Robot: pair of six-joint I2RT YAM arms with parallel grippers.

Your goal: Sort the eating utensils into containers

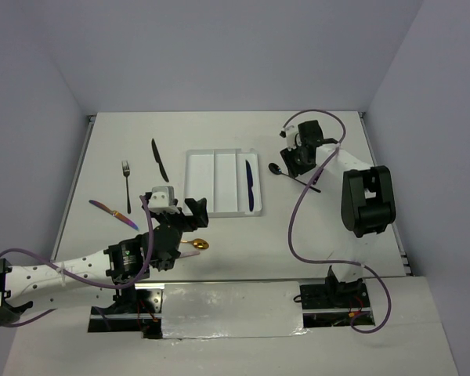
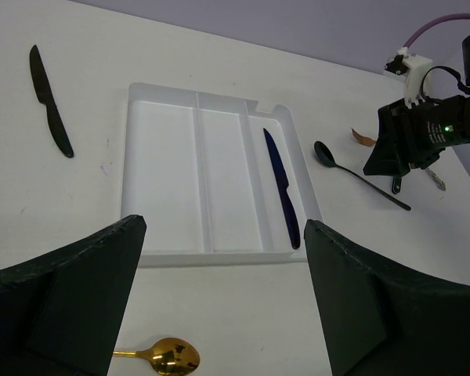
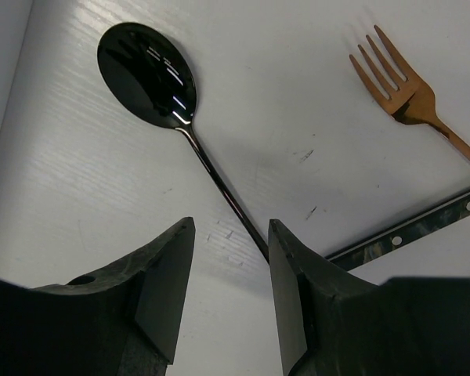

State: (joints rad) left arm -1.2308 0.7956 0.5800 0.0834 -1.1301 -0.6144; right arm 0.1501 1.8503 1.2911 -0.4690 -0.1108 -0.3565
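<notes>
**Picking Up the Thin Black Spoon**

We are looking at the black spoon (image 3: 153,86), which is lying flat on the bench (image 1: 243,258), just to the right of the white tray (image 2: 160,180). The right gripper (image 3: 231,251) is hanging over the spoon's handle. Its fingers are standing partly spread, with the handle running between them, and they are not squeezing it.

The left gripper (image 2: 225,235) is holding its fingers spread wide and is carrying nothing. It is waiting above the gold spoon (image 2: 168,356), near the front of the tray.

We are guessing that the black spoon is light, hard and stiff. It is shining, so it is probably slippery. It is lying so low that getting under it is looking tricky. We are thinking the best hold is across the thin handle, close to its middle.

One dark blue knife (image 2: 280,188) is lying in the tray's right-hand slot.

Some things are hiding from us. The fingers are covering the end of the handle, so we cannot tell if they are touching the bench. A dark strip (image 3: 407,231) beside the copper fork (image 3: 403,86) is being cut off, and we cannot tell what it is.
</notes>
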